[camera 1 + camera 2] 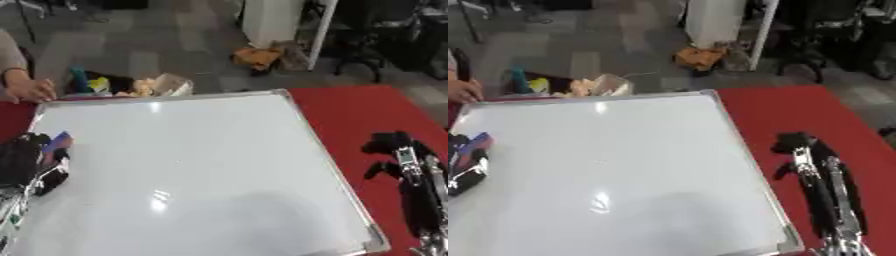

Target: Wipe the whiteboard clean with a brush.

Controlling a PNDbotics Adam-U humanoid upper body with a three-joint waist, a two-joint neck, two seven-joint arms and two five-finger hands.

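A white whiteboard (192, 170) with a silver frame lies flat on a red table (359, 115); its surface looks blank. At the board's left edge my left hand (31, 160) is curled round a small brush (58, 141) with a blue top, resting on the board. My right hand (398, 150) hovers over the red table just right of the board, its fingers curled with nothing in them. A person's bare hand (31, 90) rests at the board's far left corner.
Beyond the far edge, a box with bottles and crumpled bags (131, 85) sits on the floor. An orange bag (256, 56) lies near a white cabinet (271, 20). Office chairs (376, 40) stand at the back right.
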